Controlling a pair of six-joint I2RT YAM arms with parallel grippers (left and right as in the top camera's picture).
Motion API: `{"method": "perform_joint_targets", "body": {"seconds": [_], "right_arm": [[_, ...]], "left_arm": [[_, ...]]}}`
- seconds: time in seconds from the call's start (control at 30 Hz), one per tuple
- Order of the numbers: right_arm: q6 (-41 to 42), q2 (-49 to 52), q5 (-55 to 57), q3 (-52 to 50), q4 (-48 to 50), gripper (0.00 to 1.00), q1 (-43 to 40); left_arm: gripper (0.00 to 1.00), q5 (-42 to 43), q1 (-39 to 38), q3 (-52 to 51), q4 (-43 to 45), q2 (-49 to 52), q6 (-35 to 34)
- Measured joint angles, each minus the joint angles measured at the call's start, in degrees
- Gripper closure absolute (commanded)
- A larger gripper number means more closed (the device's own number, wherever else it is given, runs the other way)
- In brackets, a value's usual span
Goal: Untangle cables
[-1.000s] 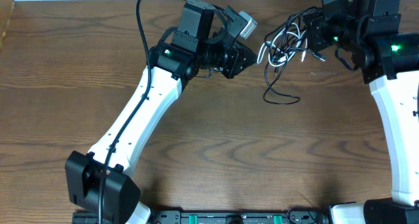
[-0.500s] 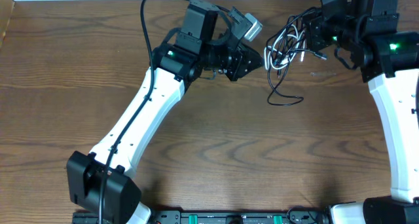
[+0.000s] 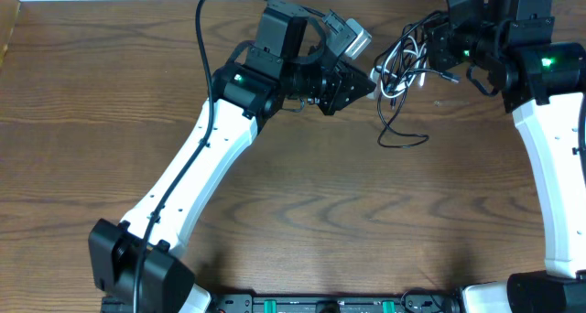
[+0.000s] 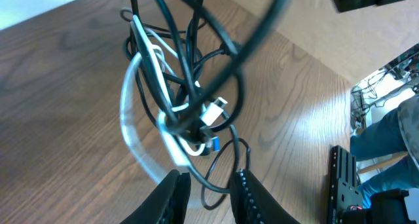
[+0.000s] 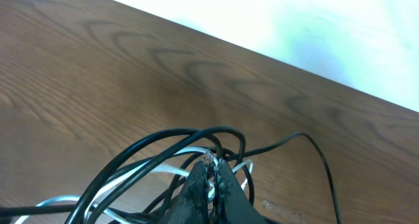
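None freed: cables [image 3: 403, 61] form one clump.
Your right hand [image 5: 209, 181] clamps it; left hand [image 4: 209, 199] hovers beside it, fingers apart.

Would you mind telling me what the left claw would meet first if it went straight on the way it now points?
Most likely the tangled cables, bunched right ahead of the left claw. Depth is unclear, but nothing else shows in between.
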Motion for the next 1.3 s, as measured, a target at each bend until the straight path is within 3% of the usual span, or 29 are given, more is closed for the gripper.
{"method": "perform_joint_targets", "body": {"seconds": [0.53, 0.8, 0.9, 1.3], "right_arm": [[0.00, 0.02, -0.74, 0.00, -0.02, 0.99, 0.00], [-0.02, 0.02, -0.87, 0.00, -0.02, 0.99, 0.00], [-0.02, 0.02, -0.87, 0.00, -0.02, 0.99, 0.00], [-0.04, 0.02, -1.09, 0.00, -0.07, 0.99, 0.00]], "left_arm": [[0.74, -0.83, 0.00, 0.00, 0.00, -0.52, 0.02], [0.74, -5.18, 0.00, 0.00, -0.94, -0.52, 0.22], [0.61, -7.23, 0.00, 0.00, -1.18, -0.52, 0.20], [0.60, -10.01, 0.00, 0.00, -1.29, -0.52, 0.24]]}}
